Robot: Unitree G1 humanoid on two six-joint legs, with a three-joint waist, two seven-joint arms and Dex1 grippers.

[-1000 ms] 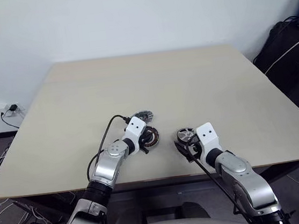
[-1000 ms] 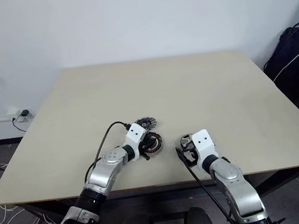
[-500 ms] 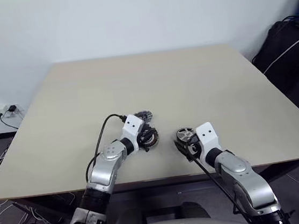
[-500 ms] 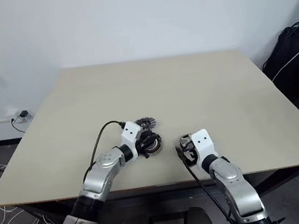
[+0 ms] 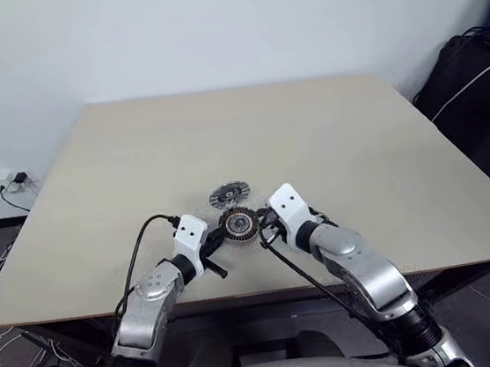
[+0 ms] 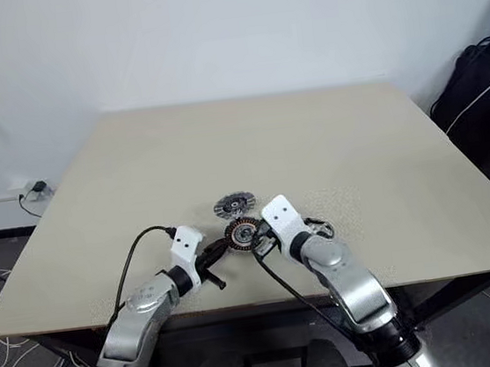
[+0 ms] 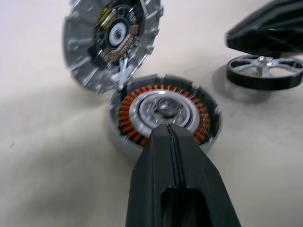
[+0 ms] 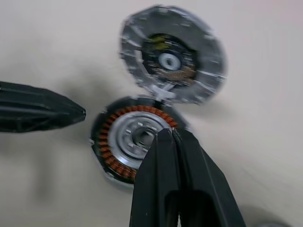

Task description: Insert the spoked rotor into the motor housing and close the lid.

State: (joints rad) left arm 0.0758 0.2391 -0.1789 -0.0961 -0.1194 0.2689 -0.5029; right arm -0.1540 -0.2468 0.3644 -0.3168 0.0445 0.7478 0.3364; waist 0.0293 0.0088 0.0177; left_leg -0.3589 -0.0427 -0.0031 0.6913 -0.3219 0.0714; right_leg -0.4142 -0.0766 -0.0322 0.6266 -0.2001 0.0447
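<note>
1. My left gripper [image 7: 171,130] and right gripper [image 8: 169,134] are both pinched closed, empty.
2. The spoked rotor [image 7: 265,72] lies beside the motor housing [image 7: 163,112], the lid [image 7: 111,38] behind.
3. The rotor looks rigid, light and slick; I would pinch its black rim.

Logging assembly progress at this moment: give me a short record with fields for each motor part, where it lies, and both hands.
rotor: black-rimmed round wheel with silver spokes, on the beige table, apart from the housing, not inserted
housing: round copper-wound motor housing, uncovered, no rotor in it
lid: grey ribbed metal disc, beside the housing, touching its rim, not closed over it
left hand: shut, empty, pointing at the housing
right hand: shut, empty, pointing at the housing
</note>
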